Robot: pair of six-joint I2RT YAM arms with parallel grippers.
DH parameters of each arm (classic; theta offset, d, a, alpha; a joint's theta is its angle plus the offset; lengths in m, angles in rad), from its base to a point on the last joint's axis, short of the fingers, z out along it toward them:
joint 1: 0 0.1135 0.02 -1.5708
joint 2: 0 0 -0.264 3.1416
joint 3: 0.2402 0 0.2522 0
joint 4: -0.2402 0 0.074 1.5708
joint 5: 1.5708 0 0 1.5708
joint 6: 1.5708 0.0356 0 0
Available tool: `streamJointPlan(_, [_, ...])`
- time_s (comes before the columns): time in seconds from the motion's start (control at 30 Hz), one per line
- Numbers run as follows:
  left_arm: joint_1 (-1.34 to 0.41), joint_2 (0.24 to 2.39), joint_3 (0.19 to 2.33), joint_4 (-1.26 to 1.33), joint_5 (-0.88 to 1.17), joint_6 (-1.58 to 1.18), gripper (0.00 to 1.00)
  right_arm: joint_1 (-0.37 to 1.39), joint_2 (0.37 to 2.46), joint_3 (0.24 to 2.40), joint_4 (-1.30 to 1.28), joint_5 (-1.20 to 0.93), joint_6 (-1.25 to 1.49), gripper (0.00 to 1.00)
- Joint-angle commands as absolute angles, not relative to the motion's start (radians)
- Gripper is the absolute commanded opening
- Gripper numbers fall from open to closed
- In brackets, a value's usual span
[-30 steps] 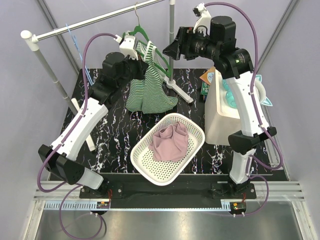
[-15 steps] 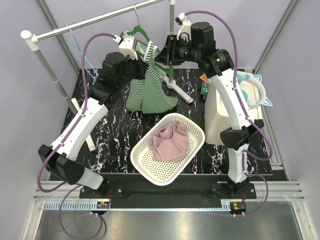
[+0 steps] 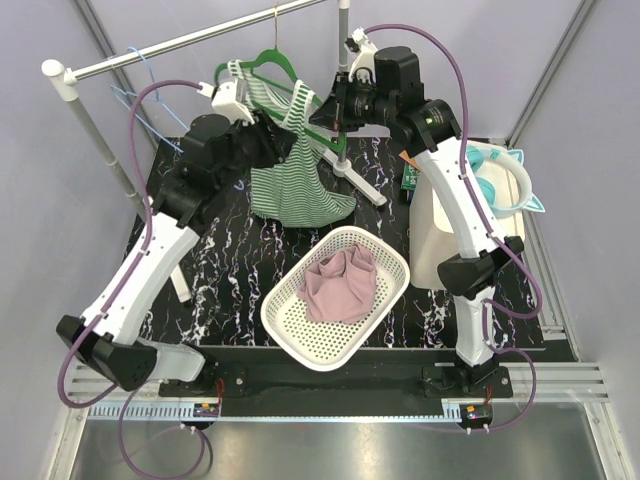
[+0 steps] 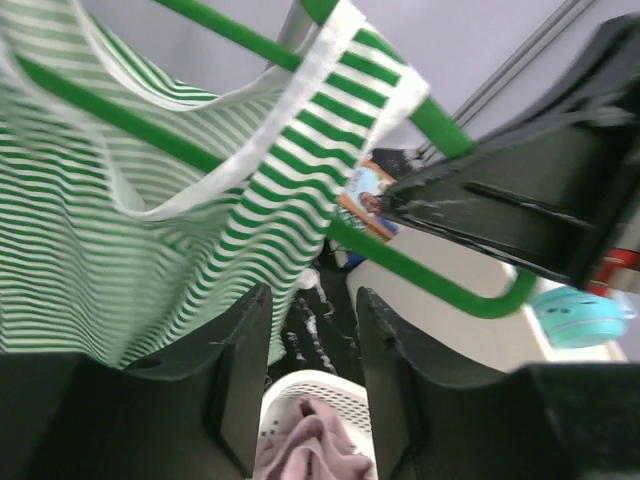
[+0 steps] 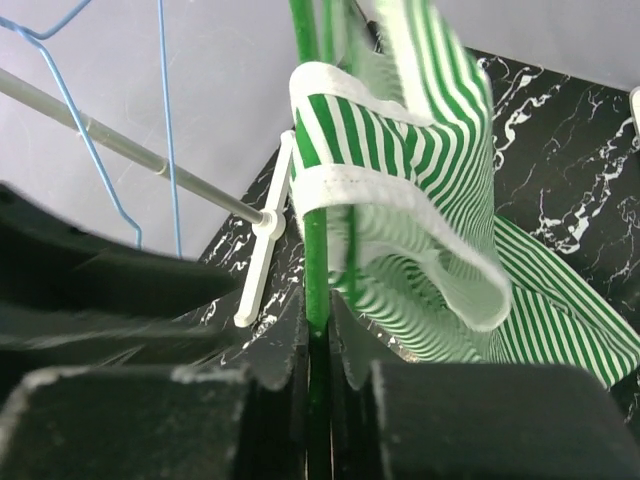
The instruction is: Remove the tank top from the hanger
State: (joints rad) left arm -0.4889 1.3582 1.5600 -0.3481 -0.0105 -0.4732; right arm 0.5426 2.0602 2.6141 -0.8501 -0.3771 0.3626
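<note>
Top external view: a black tabletop (image 3: 230, 270) veined in white like marble is enclosed by plain, pale lilac walls. A smooth round rail (image 3: 180, 42) crosses overhead from a white post, with a thin blue wire hanger (image 3: 138, 90) hooked on it. Right wrist view: the right gripper (image 5: 318, 312) is clamped on one bar of the glossy green plastic hanger (image 5: 316, 250), and the bar runs straight up from between its closed fingers. The tank top (image 5: 440, 160) is a soft knit in green and white stripes with plain white binding. It hangs on the hanger above and to the right of those fingers, one strap looped over the bar just above them. Left wrist view: the left gripper (image 4: 310, 295) stands with its matte black fingers apart and nothing between them. Striped cloth lies just above and left of it, and the hanger's rounded end passes above its right finger. Below it, seen through the gap, is a white perforated basket (image 4: 290, 395) holding crumpled pink cloth (image 4: 305, 445).
</note>
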Motion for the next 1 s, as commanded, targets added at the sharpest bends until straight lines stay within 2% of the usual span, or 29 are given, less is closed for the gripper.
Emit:
streamJointPlan(0.0, [-0.479,1.252,1.558,-0.318,0.053,-0.578,0.45,0.552,2.020,2.602,-0.758,-0.360,0.374,0.04])
streamJointPlan(0.13, [-0.468,1.218,1.580,-0.363,0.139,-0.640,0.45,0.554,2.010,2.600,-0.733,-0.364,0.376,0.00])
streamJointPlan(0.3, [-0.465,1.164,1.565,-0.391,0.273,-0.718,0.45,0.558,1.983,2.582,-0.692,-0.362,0.368,0.00])
streamJointPlan(0.5, [-0.466,1.098,1.542,-0.422,0.319,-0.752,0.45,0.574,1.944,2.543,-0.644,-0.356,0.310,0.00])
streamJointPlan(0.63, [-0.466,1.037,1.558,-0.474,0.278,-0.707,0.45,0.578,1.907,2.508,-0.597,-0.331,0.284,0.00])
streamJointPlan(0.97, [-0.466,0.878,1.523,-0.589,0.003,-0.660,0.47,0.586,1.832,2.448,-0.509,-0.330,0.264,0.00])
